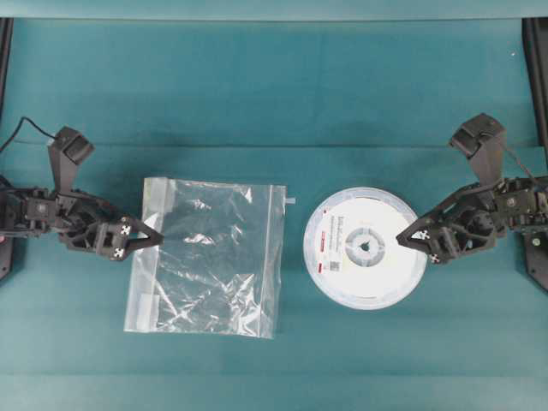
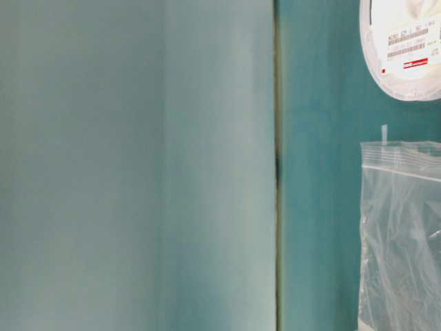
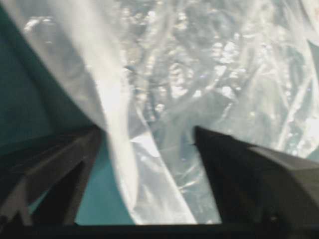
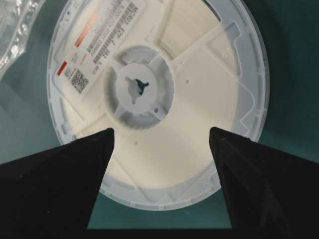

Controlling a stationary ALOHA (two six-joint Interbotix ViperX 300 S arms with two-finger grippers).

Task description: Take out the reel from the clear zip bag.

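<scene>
The reel (image 1: 364, 247) lies flat on the teal table, outside the bag, its white label with a red mark to the left of its grey hub (image 4: 140, 88). The clear zip bag (image 1: 205, 257) lies crumpled and flat to its left, with its zip strip (image 1: 276, 248) facing the reel. My left gripper (image 1: 152, 235) is at the bag's left edge. It is open, and a fold of bag film (image 3: 149, 149) runs loose between its fingers. My right gripper (image 1: 404, 238) stands open over the reel's right rim (image 4: 160, 130). Both the reel (image 2: 406, 48) and the bag (image 2: 403, 234) show in the table-level view.
Black frame posts stand at the far left (image 1: 4, 51) and far right (image 1: 535, 51) of the table. A pale panel (image 2: 138, 165) fills the left half of the table-level view. A short gap of bare teal surface (image 1: 295, 257) separates bag and reel.
</scene>
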